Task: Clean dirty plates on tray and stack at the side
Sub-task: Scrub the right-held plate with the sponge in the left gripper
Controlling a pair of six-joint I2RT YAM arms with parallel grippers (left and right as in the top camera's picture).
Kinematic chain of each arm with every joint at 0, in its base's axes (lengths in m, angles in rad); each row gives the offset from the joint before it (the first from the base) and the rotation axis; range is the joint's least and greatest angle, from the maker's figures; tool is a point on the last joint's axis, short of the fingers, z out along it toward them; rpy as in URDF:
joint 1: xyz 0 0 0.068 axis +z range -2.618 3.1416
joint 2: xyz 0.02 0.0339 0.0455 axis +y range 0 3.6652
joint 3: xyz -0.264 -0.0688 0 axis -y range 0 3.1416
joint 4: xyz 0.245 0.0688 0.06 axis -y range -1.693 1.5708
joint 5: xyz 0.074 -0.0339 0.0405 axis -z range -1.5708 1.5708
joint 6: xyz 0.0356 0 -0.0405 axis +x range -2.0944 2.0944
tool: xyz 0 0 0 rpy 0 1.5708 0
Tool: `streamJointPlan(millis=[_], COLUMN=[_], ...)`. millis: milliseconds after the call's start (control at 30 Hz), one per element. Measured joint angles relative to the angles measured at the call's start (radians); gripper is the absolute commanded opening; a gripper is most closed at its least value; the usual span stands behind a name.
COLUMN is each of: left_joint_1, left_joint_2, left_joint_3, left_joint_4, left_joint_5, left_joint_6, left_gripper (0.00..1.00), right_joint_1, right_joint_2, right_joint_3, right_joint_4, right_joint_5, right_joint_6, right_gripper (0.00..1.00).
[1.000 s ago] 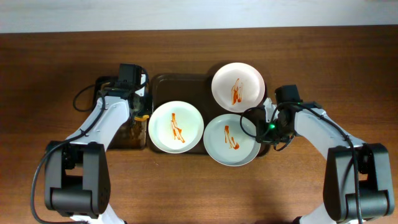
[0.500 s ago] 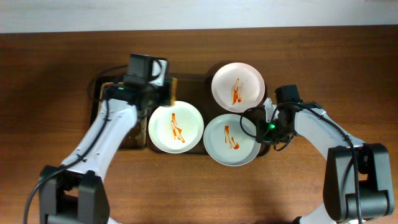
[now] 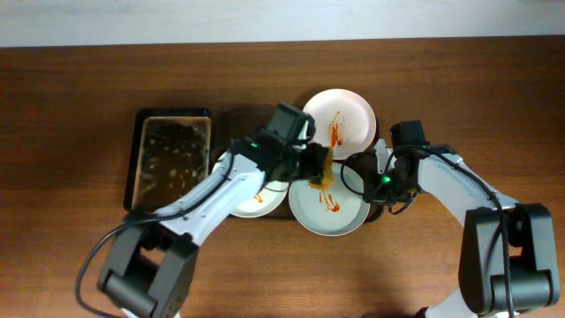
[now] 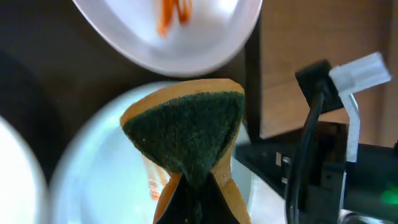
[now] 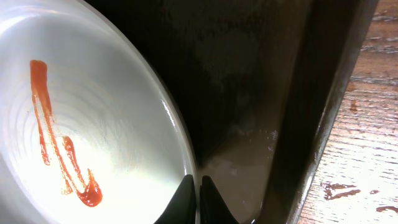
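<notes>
Three white plates with orange-red sauce streaks lie on the dark brown tray (image 3: 237, 118): one at the back right (image 3: 346, 113), one at the front right (image 3: 328, 210), one at the front left (image 3: 254, 201), mostly hidden under my left arm. My left gripper (image 3: 311, 164) is shut on an orange sponge with a green scouring face (image 4: 186, 134) and holds it over the far edge of the front right plate (image 4: 93, 180). My right gripper (image 5: 198, 186) is shut on that plate's right rim (image 5: 81, 124); it also shows in the overhead view (image 3: 371, 182).
A narrower black tray of soapy water (image 3: 169, 159) stands left of the brown tray. The right arm's cables and white connector (image 4: 351, 71) sit close to the right of the sponge. Bare wooden table (image 5: 373, 155) lies right of the tray rim.
My left arm has swung right from the black soapy tray, carrying the sponge across the front left plate to the front right plate. The right arm has not moved.
</notes>
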Motion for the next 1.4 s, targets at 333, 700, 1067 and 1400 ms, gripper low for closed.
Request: streamJointPlan(millis=[333, 700, 1067, 1400], left_joint_1=[-0.026, -0.059, -0.041, 0.006], left_joint_2=[0.149, 0.211, 0.216, 0.216], left_joint_3=[0.0, 0.0, 0.01, 0.017], left_joint_4=[0.155, 0.129, 0.062, 0.132], left_joint_5=[0.294, 0.328, 0.099, -0.135], left_joint_6=[-0.156, -0.17, -0.063, 0.064], left_gripper=[0.0, 0.0, 0.0, 0.0], right_joint_1=[0.0, 0.0, 0.0, 0.0], right_joint_2=[0.0, 0.0, 0.0, 0.0], right_joint_3=[0.0, 0.0, 0.0, 0.001], right_joint_4=[0.008, 0.008, 0.004, 0.002], right_joint_5=[0.002, 0.002, 0.002, -0.001], right_joint_6=[0.077, 0.097, 0.101, 0.107], right_gripper=[0.04, 0.04, 0.04, 0.04])
